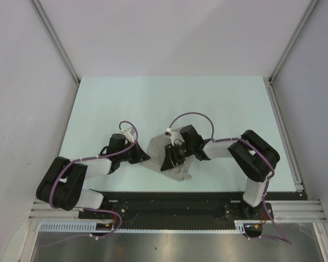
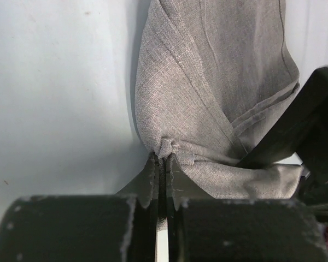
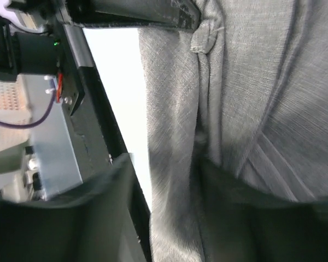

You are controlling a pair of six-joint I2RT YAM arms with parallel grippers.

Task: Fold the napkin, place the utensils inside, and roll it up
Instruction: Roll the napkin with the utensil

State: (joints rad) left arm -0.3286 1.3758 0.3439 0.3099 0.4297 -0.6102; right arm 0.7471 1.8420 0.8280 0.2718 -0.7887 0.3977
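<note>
Heaped in loose grey folds on the table (image 1: pixel 218 103), just beyond the middle of the black rail (image 1: pixel 175 201): the napkin (image 1: pixel 156 148). Clamped tight on a puckered tuck of cloth, above the rail's left-of-middle stretch: the left gripper (image 2: pixel 163 164), fingertips together. Parted astride a draped fold, daylight showing beside one finger, just right of the rail's middle: the right gripper (image 3: pixel 172 218).

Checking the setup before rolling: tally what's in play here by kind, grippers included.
Napkin: 1
Grippers: 2 (left gripper, right gripper)
Total: 3
</note>
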